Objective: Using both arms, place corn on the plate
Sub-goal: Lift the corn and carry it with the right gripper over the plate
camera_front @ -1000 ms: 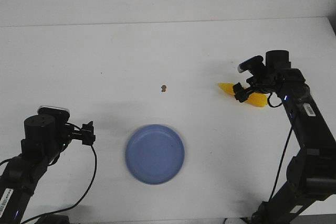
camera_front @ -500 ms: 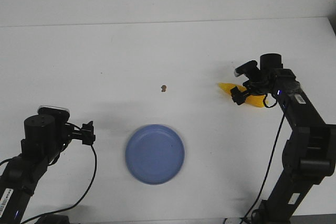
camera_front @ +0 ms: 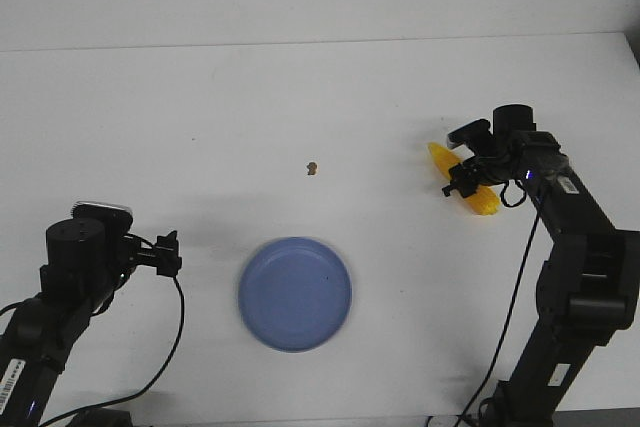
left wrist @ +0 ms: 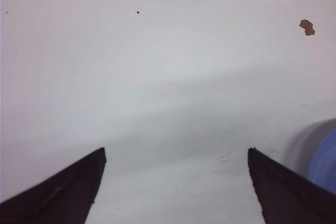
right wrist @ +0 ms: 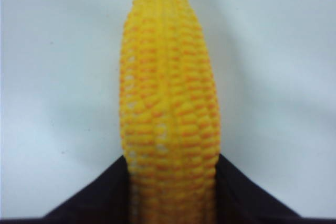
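The yellow corn [camera_front: 484, 201] is at the right side of the white table, slanting from far left to near right. My right gripper [camera_front: 463, 180] is shut across its middle. In the right wrist view both black fingers press the flanks of the corn [right wrist: 168, 93], with the gripper [right wrist: 170, 161] closed on it. Whether the cob rests on the table or hangs just above it I cannot tell. The blue plate [camera_front: 295, 293] sits near the front centre, with nothing on it. My left gripper [camera_front: 165, 252] is left of the plate, open [left wrist: 176, 153] over bare table.
A tiny brown speck [camera_front: 313, 167] lies on the table behind the plate, also visible as a speck [left wrist: 307, 27] in the left wrist view. The plate's rim [left wrist: 325, 161] shows beside the left fingers. The table's far edge runs along the back.
The right wrist has turned and the corn has swung with it, from lying nearly crosswise to a steeper diagonal. The left arm and the plate have not moved.
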